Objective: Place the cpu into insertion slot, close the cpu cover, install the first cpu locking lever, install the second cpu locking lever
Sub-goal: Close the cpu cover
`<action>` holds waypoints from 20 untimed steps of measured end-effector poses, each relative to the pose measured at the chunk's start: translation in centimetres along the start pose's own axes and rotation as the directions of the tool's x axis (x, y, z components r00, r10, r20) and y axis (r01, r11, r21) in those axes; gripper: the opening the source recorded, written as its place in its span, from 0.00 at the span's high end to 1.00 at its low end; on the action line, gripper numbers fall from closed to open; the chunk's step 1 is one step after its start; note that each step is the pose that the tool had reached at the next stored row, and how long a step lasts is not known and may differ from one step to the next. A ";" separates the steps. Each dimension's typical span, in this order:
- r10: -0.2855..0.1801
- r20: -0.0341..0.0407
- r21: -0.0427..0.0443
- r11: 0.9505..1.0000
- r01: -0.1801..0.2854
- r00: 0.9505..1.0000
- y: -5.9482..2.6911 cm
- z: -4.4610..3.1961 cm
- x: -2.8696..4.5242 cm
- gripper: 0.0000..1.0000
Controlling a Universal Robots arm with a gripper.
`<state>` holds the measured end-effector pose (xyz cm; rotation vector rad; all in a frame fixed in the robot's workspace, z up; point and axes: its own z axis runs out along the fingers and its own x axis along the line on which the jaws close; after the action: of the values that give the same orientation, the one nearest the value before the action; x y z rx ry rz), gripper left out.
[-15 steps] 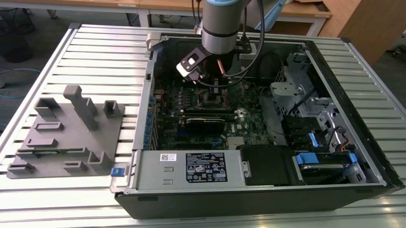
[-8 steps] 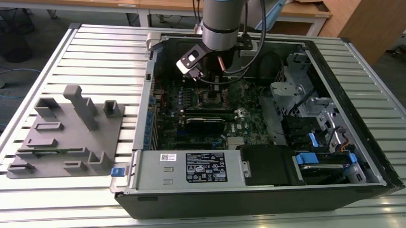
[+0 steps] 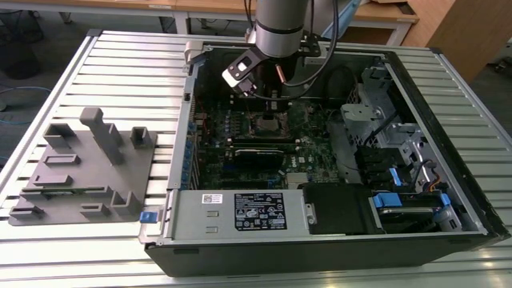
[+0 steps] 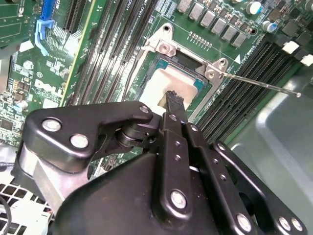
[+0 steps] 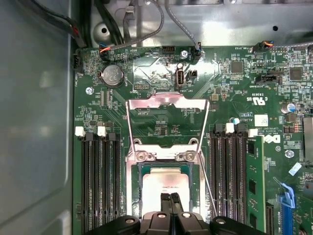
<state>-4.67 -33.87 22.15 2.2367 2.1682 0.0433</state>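
Note:
The cpu (image 5: 164,182) lies flat in the insertion slot (image 5: 133,188) of the green motherboard, its silvery top showing in both wrist views (image 4: 161,83). My gripper (image 5: 170,197) is shut, its two fingertips pressed together right over the chip's middle; whether they touch it I cannot tell. The cpu cover (image 5: 166,101) stands swung open on its hinge beside the socket. A thin locking lever (image 4: 264,84) sticks out raised from the socket's corner. In the exterior view the gripper (image 3: 270,103) hangs just above the socket (image 3: 272,125) inside the open computer case.
Rows of black memory slots (image 5: 100,181) flank the socket on both sides (image 5: 230,171). Case walls (image 3: 186,108), a drive cage (image 3: 384,114) and cables ring the board. A grey fixture tray (image 3: 80,168) sits on the table at the exterior view's left.

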 end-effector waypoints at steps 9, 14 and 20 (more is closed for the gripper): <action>0.000 0.000 0.000 1.000 0.000 1.000 0.01 -0.30 -0.01 0.89; 0.000 0.000 0.000 1.000 0.000 1.000 0.02 -0.65 -0.01 0.89; 0.000 0.000 0.000 1.000 0.000 1.000 0.04 -1.17 0.00 0.89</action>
<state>-4.67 -33.87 23.31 2.2367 2.1681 0.0429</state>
